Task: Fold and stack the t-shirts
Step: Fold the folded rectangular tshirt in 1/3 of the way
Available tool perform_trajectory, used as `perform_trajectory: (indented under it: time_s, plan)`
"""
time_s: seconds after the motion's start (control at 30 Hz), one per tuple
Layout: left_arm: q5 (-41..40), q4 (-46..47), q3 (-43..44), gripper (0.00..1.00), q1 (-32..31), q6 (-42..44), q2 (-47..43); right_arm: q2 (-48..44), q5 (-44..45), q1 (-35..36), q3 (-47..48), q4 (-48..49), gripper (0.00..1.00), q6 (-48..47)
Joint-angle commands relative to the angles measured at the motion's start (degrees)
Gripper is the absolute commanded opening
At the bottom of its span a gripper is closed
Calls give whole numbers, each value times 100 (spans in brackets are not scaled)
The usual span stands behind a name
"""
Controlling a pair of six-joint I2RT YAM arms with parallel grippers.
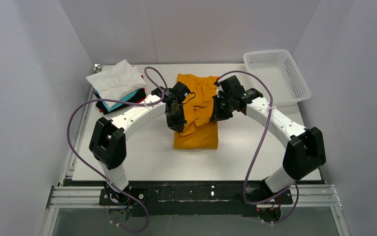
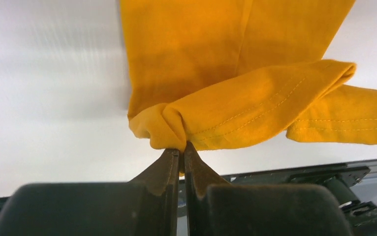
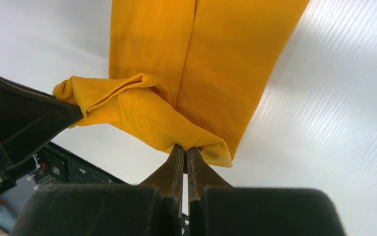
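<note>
The orange shirt (image 1: 196, 129) lies mid-desk (image 1: 255, 152), folded into a long strip. One end is pinched and lifted by the left fingers (image 2: 167, 169) and right fingers (image 3: 174, 167) (both shut tight on cloth). A pile of folded shirts (image 1: 117, 88) is already made at the far left. This last fold looks half done, and stacking is left.

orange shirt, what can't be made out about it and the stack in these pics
- Top view: one end of the orange shirt, where the jaws pinch it, is hidden under the left arm and right arm.
- Wrist views: the shirt's far end is cut off by the top edge.
- Top view: in the folded stack, the white top shirt covers the lower ones; their count is unclear.
</note>
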Motion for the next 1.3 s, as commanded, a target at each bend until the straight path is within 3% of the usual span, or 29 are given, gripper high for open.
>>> perform_trajectory:
  time_s: [0.0,0.23,0.6,0.63,0.67,0.7,0.9,0.97,1.07,1.17,1.27]
  plan:
    - [49,-889,557,0,360,342,424,387,-232,-258,538,70,1,-315]
    - [23,-1049,1191,0,717,583,1194,1187,-567,-549,1005,122,1,-435]
    - [-274,-1130,1971,0,908,655,2262,2311,-403,-804,1513,334,1,-363]
    - [-252,-1134,2036,0,938,661,2328,2426,-391,-819,1605,333,10,-379]
    - [-207,-1129,2111,3,962,662,2397,2543,-378,-839,1736,314,23,-383]
    - [-116,-1140,2264,12,1002,729,2482,2673,-382,-861,1883,284,29,-395]
    - [2,-1906,3650,96,1211,1069,2615,2948,-157,-975,3158,-185,49,-613]
    - [-276,-1950,3447,98,1228,1089,2239,2579,-130,-975,2889,17,61,-665]
    - [-428,-1648,2358,98,1228,977,1339,1827,-578,-960,1801,758,77,-687]
    - [-434,-1169,954,98,1228,736,354,1225,-970,-891,636,1305,82,-560]
    - [-128,-817,-245,98,1228,444,-479,599,-811,-733,-441,1702,83,-512]
